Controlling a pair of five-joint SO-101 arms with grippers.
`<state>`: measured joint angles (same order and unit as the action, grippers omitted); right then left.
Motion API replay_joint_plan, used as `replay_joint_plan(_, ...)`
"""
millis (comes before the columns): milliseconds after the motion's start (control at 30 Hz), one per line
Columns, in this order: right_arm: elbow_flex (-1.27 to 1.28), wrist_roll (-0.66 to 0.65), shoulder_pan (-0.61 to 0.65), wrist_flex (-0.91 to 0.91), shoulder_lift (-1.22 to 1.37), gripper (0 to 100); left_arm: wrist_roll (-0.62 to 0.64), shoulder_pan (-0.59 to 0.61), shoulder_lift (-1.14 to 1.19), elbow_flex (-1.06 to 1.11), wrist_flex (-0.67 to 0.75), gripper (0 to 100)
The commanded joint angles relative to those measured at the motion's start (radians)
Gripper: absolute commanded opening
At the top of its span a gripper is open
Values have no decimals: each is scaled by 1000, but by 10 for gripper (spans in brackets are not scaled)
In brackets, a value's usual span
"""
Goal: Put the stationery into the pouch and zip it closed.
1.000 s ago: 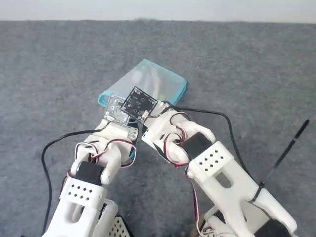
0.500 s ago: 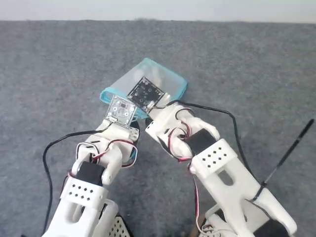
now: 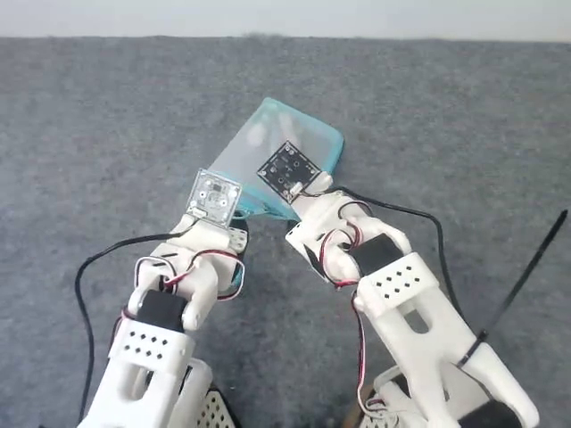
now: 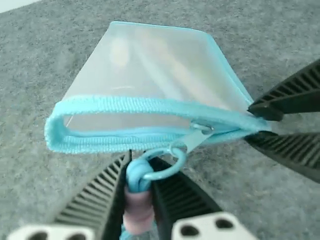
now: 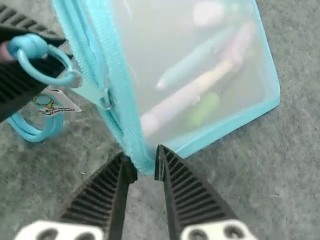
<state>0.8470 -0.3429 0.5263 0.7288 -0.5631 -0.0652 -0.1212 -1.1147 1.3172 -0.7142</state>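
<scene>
One pouch (image 4: 150,65), one left tool (image 4: 139,165), one right tool (image 5: 144,160), one zipper ring (image 4: 165,162), several pens (image 5: 195,90), count unclear.

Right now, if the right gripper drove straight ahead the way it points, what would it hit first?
The pouch: the right gripper pinches its corner at the zipper's end, so pushing on would likely drive into that blue edge, with the pens inside beyond.

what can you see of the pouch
The pouch is frosted, see-through plastic with light blue fabric edging and a blue zip. It sits on the grey table, zip edge toward the arms. The zip is partly closed: the slider is near one end and the rest gapes open. Pens show inside. The right gripper pinches the zip's closed end, and the left gripper grips the pull by its cord.
</scene>
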Motion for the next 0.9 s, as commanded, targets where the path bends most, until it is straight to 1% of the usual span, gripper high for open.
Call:
replay_joint_plan(0, 11, -18, -79, -7, -10, 7, 14, 58, -8, -12, 35, 11)
replay_joint_plan(133, 12, -18, -87, -7, -10, 7, 14, 74, -8, -12, 37, 11)
replay_joint_plan(300, 14, -18, -154, -5, -5, 7, 15, 117, -8, -12, 40, 11)
replay_joint_plan(467, 37, -18, -200, -18, -7, 7, 77, 117, -8, -12, 40, 11)
replay_joint_plan(600, 44, -11, -200, -18, -8, 7, 77, 106, -8, -12, 38, 11)
replay_joint_plan(667, 44, -3, -179, -16, -12, 7, 51, 80, -8, -10, 35, 11)
replay_joint_plan(767, 46, 28, -77, -2, -12, 11, 21, 31, -9, 4, 35, 11)
replay_joint_plan(867, 43, 32, 12, 39, -12, 57, -9, -5, -9, 5, 20, 11)
